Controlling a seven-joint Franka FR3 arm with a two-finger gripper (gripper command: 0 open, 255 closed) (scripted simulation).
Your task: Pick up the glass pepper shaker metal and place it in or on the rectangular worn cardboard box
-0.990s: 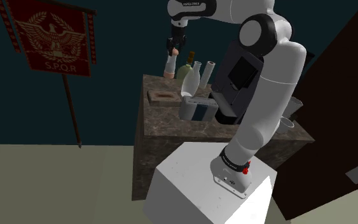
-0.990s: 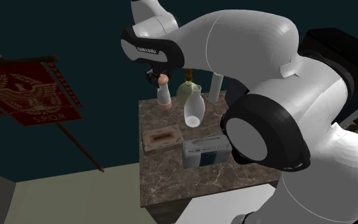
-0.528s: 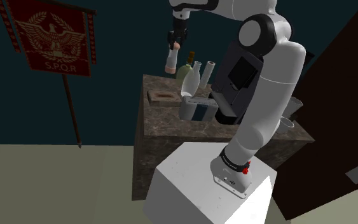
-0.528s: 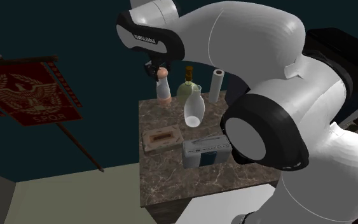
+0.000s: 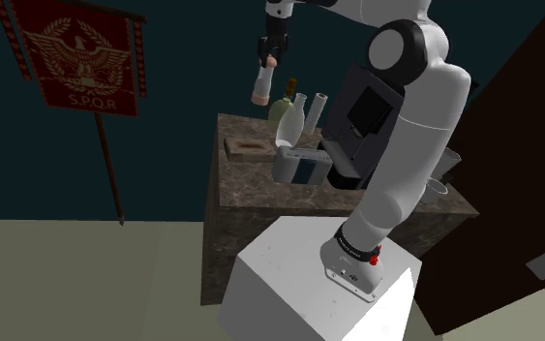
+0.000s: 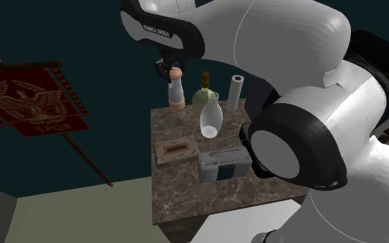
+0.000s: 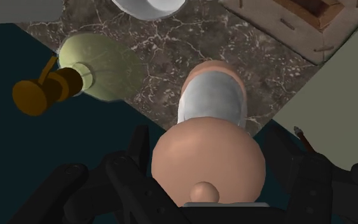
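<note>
Pepper shaker (image 6: 176, 90), rounded peach cap, pale grey glass body, peach base, clasped at the cap by the black gripper (image 6: 174, 72), hanging above the marbled counter's (image 6: 186, 183) far edge, near the flat cardboard box (image 6: 175, 148)

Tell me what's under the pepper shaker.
Clasped by the end effector, the pepper shaker hangs over dark marbled countertop near its edge; the cardboard box lies aside. The shaker itself covers the spot directly beneath.

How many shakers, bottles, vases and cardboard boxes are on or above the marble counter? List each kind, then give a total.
Pepper shaker: 1
Green bottle: 1
White vase: 1
Cardboard box: 1
Total: 4
</note>
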